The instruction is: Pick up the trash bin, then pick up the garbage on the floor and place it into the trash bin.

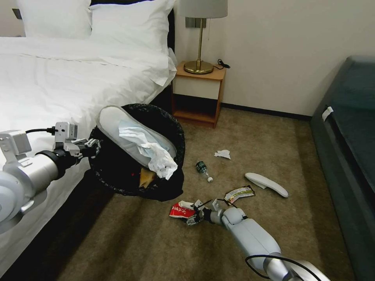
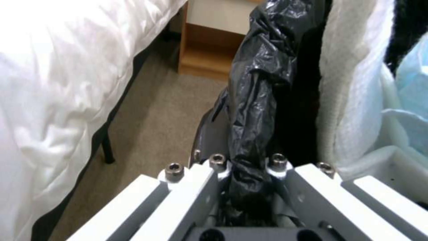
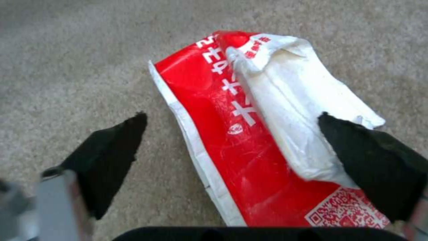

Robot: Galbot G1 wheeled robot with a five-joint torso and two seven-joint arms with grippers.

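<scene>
We hold bin (image 1: 117,171) in left hand (image 1: 90,147), slipper inside. Right hand (image 3: 232,147) spread over red wrapper (image 3: 232,134); bottle (image 1: 202,168), tissue (image 1: 222,153) left.

Both arms were silver-grey tubes with black joint bands and black cables, the left end effector (image 2: 247,187) built of white bars fixed with dark hex screws, the right end effector (image 3: 232,160) tipped with black pointed fingers (image 3: 107,157).

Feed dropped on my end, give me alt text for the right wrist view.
The right tool, fingers spread wide, straddles a red and white snack wrapper lying on beige carpet. One dark finger is off the wrapper; the other overlaps its white edge.
</scene>
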